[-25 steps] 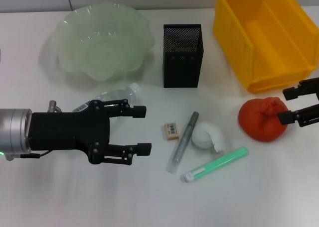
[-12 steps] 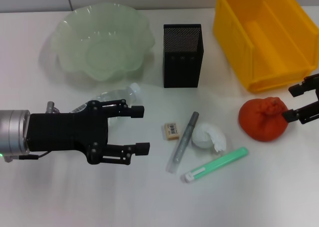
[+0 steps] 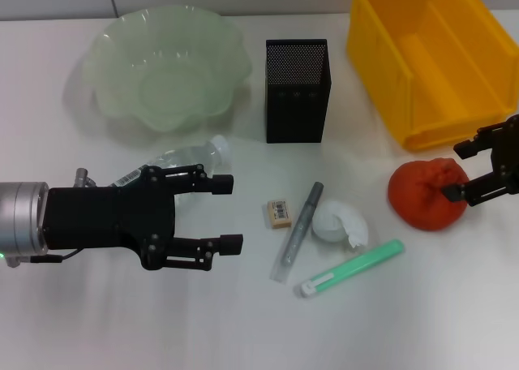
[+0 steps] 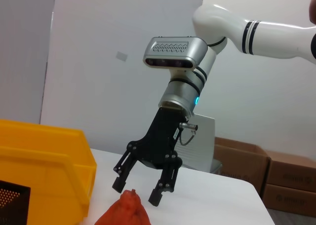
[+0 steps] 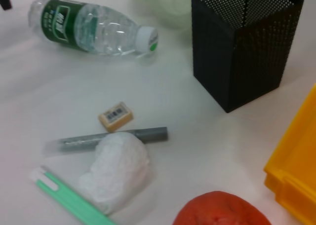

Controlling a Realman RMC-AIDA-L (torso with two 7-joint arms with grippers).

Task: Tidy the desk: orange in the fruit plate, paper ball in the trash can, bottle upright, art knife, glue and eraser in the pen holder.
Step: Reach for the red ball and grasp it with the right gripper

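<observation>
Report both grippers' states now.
Left gripper: open, empty, beside the lying bottle.
Right gripper: open, at the orange, not gripping.

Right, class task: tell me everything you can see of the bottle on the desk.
The bottle is small, clear plastic, with a white cap and a green label. It lies on its side on the desk, not upright, cap toward the pen holder, in front of the plate. In the head view the open left claw covers its base end; whether they touch cannot be told. Nothing else touches it.

Black metal-mesh pen holder (image 3: 297, 91), glossy yellow plastic trash can (image 3: 430, 58), translucent fruit plate (image 3: 166, 66), crumpled paper ball (image 3: 339, 223)
</observation>
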